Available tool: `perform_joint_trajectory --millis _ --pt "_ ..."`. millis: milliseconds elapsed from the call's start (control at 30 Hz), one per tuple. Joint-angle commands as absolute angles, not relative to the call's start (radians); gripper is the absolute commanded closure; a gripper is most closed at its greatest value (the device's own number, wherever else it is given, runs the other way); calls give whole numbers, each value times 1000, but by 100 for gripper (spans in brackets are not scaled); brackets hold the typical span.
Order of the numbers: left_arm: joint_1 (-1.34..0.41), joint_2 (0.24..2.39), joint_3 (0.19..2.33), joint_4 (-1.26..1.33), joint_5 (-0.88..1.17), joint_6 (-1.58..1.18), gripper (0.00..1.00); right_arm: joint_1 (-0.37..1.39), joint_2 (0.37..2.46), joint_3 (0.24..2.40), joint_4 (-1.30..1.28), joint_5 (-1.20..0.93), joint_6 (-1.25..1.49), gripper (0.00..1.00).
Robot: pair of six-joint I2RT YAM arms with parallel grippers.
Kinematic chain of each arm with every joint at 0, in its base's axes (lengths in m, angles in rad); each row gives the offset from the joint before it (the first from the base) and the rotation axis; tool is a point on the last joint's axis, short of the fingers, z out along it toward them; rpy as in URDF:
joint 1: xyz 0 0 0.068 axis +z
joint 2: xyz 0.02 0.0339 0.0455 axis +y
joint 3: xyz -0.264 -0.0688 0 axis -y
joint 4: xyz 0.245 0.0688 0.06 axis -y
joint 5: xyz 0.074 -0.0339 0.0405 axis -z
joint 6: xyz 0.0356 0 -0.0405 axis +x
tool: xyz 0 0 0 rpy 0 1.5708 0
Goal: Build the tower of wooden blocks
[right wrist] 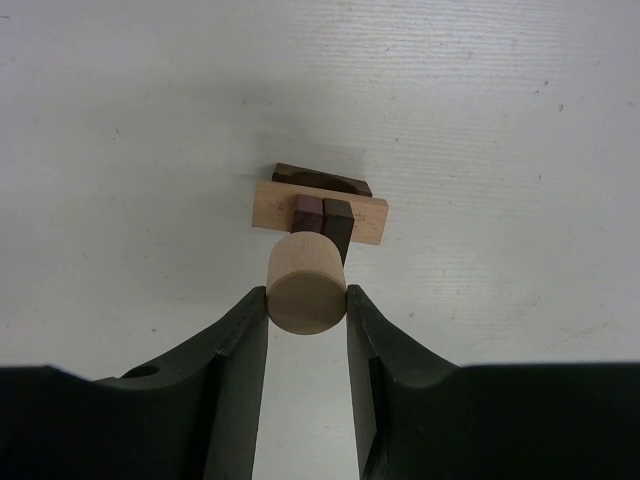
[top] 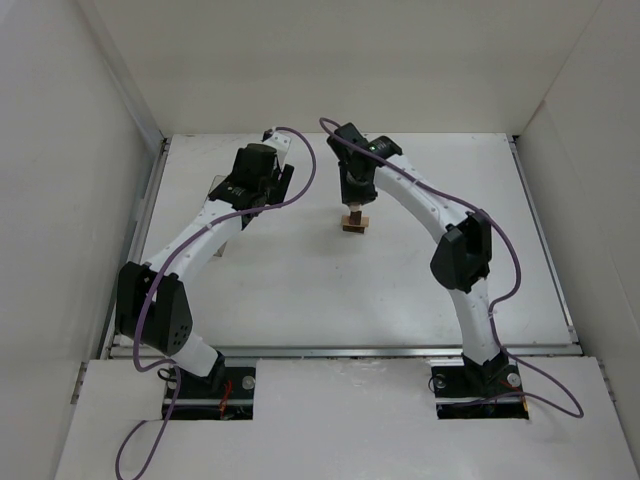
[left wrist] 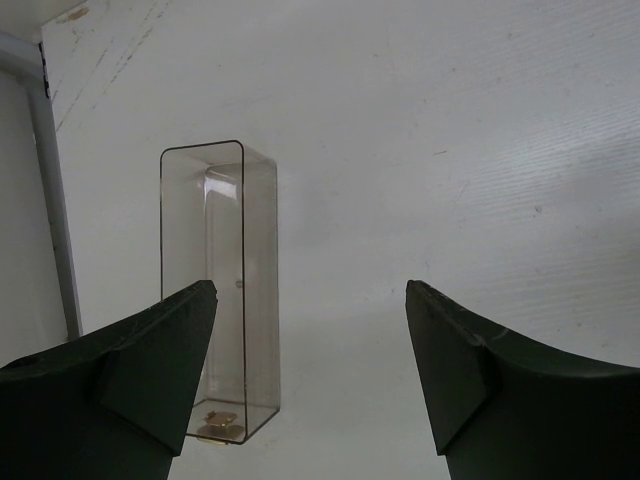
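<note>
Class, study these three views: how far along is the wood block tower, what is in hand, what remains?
Done: a tan slab lies on a dark piece, with dark cubes on top. In hand: the right gripper clamps the pale cylinder over them. Remaining: seat and release it. The left gripper is open near the clear box.

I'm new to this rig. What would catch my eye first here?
The right pincer grips a pale cylinder over a small stack, a tan slab carrying dark cubes, in the middle of the table. The left pincer hangs open facing a clear plastic box near its left edge.
</note>
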State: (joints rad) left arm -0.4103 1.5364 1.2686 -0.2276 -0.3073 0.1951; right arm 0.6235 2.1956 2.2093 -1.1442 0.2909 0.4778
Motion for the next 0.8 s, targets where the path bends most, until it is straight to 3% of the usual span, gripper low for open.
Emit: perform_joint_trajectory --millis 0,767 --pt "-410 1485 1261 -201 -314 178 26 612 2198 2204 -1135 275 469 99" --pt "-410 1485 1261 -201 -305 178 26 594 2237 2195 -1126 247 469 99"
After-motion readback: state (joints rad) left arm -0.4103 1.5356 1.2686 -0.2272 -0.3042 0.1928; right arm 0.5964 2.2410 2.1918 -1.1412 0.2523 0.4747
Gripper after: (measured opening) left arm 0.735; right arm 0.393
